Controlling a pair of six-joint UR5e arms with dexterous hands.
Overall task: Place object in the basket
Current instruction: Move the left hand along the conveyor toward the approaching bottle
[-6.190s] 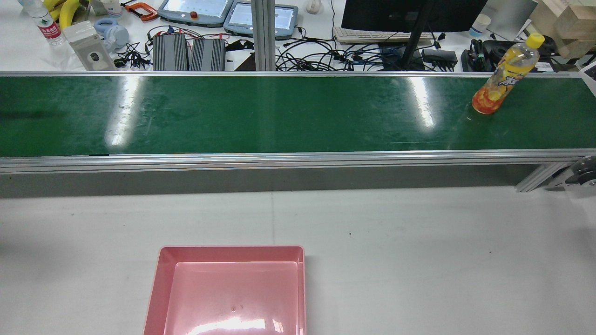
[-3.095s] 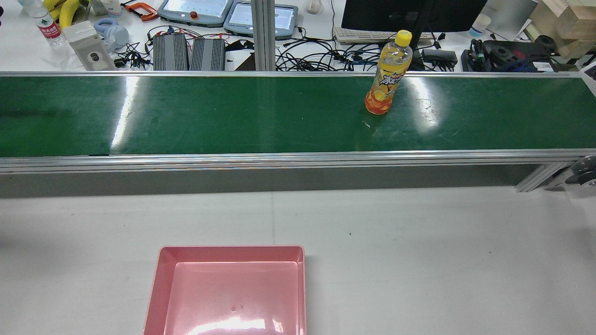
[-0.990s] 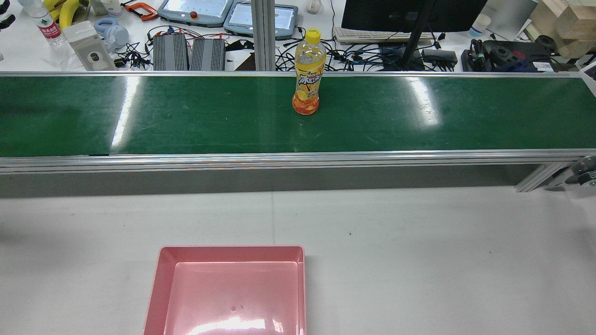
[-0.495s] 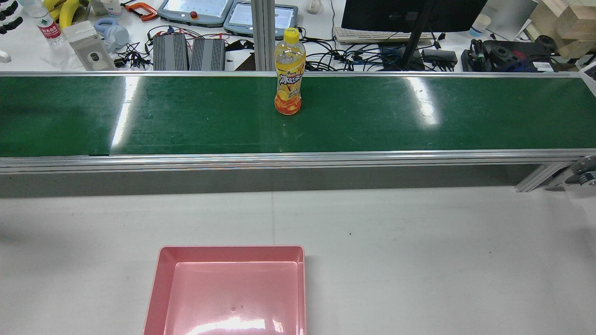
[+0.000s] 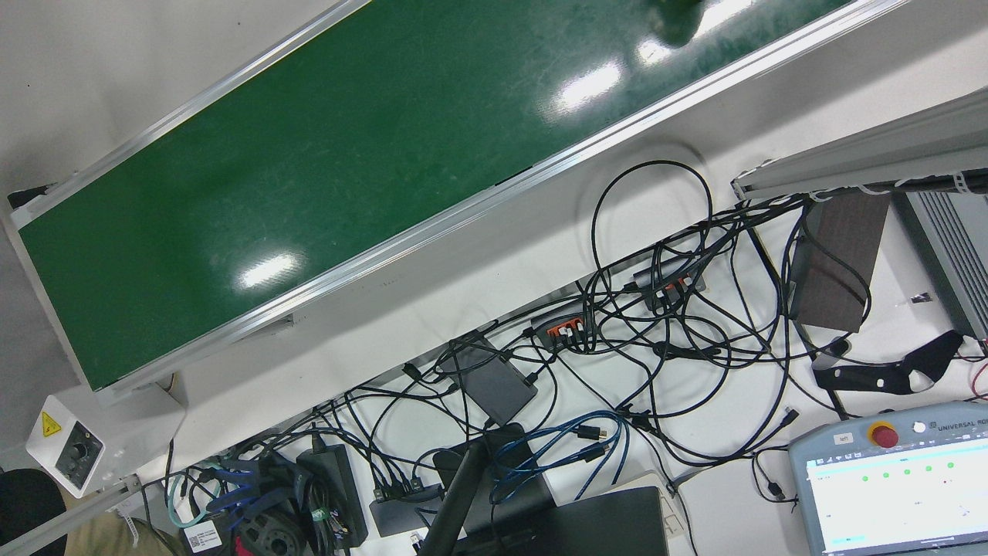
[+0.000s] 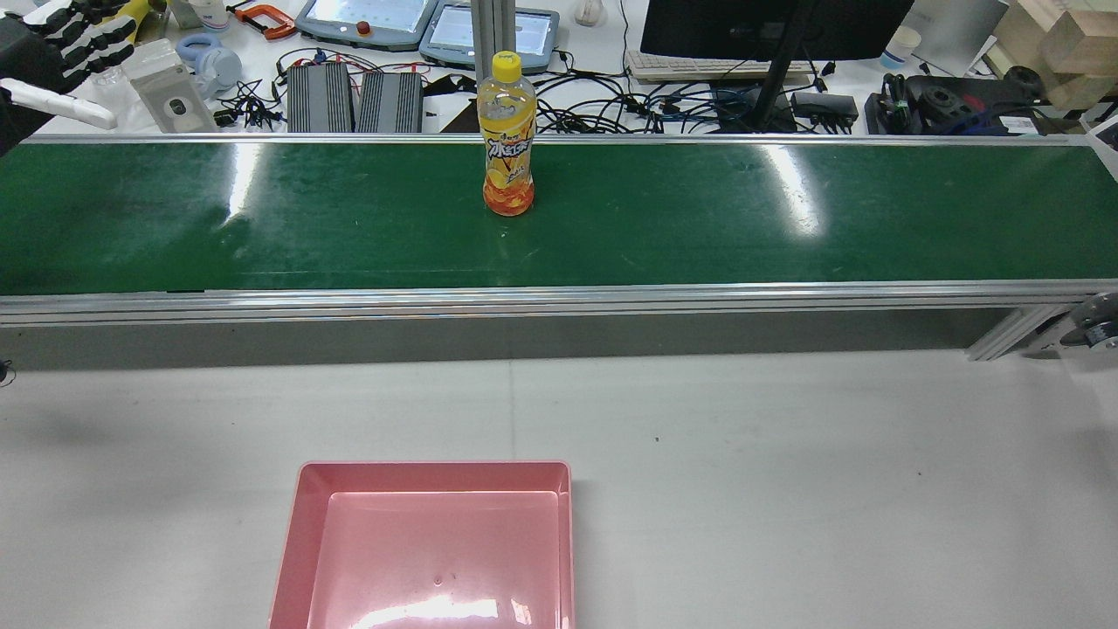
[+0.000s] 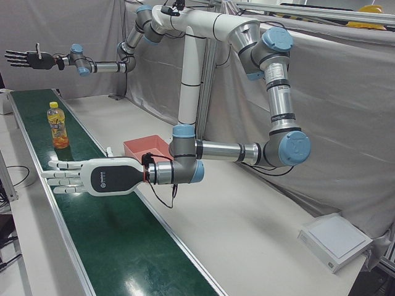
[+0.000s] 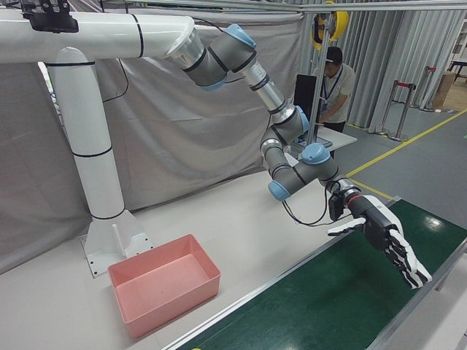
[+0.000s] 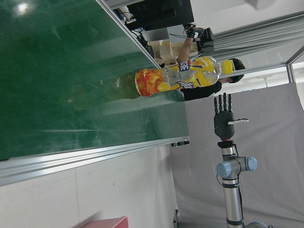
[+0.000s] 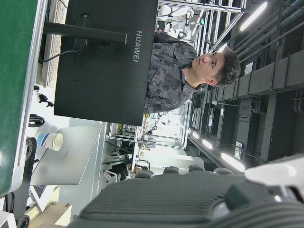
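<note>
At rear view's top-left edge, left robot hand (image 6: 61, 39) half cut off, fingers spread.

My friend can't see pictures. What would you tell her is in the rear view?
A yellow-capped orange drink bottle stands upright on a long green conveyor belt. An empty pink basket sits on the white table nearer the camera. The left hand reaches in at the top left corner, fingers spread.

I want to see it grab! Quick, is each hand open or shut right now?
Left hand: open, holding nothing.
Right hand: open, holding nothing.
</note>
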